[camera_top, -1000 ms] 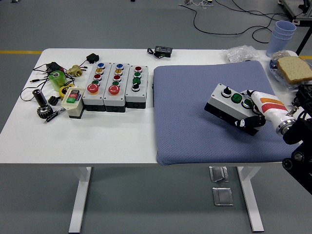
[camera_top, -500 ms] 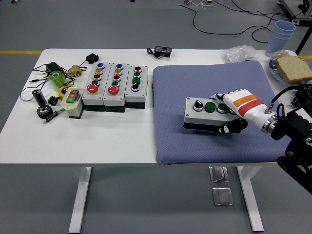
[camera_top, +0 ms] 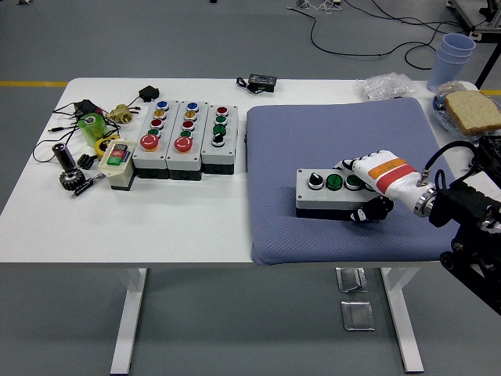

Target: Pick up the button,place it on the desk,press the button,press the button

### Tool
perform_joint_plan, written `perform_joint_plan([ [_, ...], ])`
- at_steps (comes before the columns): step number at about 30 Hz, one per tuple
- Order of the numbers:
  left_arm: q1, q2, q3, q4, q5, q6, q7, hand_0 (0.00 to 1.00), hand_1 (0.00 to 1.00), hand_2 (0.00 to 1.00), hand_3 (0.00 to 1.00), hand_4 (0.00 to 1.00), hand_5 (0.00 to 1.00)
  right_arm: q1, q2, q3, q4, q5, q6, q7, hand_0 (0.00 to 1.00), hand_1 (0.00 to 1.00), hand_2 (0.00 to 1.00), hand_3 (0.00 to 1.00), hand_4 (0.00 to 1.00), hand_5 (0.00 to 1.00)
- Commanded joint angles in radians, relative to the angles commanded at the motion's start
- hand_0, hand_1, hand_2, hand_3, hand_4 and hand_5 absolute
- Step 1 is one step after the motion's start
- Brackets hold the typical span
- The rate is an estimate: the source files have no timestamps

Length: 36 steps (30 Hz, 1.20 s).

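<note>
Three grey button boxes (camera_top: 185,135) stand side by side on the white table (camera_top: 156,211) at far left, with one small cream switch box (camera_top: 117,162) just left of them. A fourth button box (camera_top: 335,193), carrying one black knob and two green buttons, lies flat on the single blue mat (camera_top: 313,133), held at its right end by the right hand (camera_top: 374,188), fingers curled around it. Half a second ago it sat slightly farther from the near edge; a second ago it was tilted, farther right.
</note>
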Motion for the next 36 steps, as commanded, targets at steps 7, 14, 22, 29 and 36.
perform_joint_plan([
  [7, 0.001, 0.000, -0.002, 0.000, 0.000, 0.000, 0.000, 0.645, 0.643, 0.653, 0.568, 0.316, 0.861, -0.010, -0.007, 0.007, 0.002, -0.035, -0.053, 0.021, 0.743, 0.652, 0.795, 0.874, 0.868, 0.002],
  [14, 0.001, -0.001, -0.002, 0.000, 0.001, 0.000, 0.000, 0.645, 0.643, 0.653, 0.567, 0.315, 0.861, -0.020, -0.010, 0.012, 0.014, 0.029, 0.017, -0.004, 0.806, 0.704, 0.854, 0.982, 0.904, 0.002],
  [22, 0.005, -0.002, -0.006, 0.000, 0.007, 0.000, 0.001, 0.644, 0.643, 0.654, 0.567, 0.313, 0.859, -0.051, -0.031, 0.036, 0.073, 0.098, 0.018, -0.006, 0.851, 0.750, 0.878, 0.998, 0.916, 0.002],
  [29, 0.012, -0.003, -0.008, 0.000, 0.020, -0.002, 0.003, 0.644, 0.643, 0.654, 0.567, 0.313, 0.859, -0.060, -0.031, 0.035, 0.119, 0.099, 0.024, -0.023, 0.870, 0.766, 0.889, 0.998, 0.924, 0.002],
  [36, 0.017, -0.002, -0.009, 0.000, 0.024, -0.002, 0.003, 0.645, 0.643, 0.654, 0.567, 0.313, 0.859, -0.066, -0.034, 0.051, 0.113, 0.098, 0.051, -0.057, 0.914, 0.809, 0.928, 0.998, 0.936, 0.002],
])
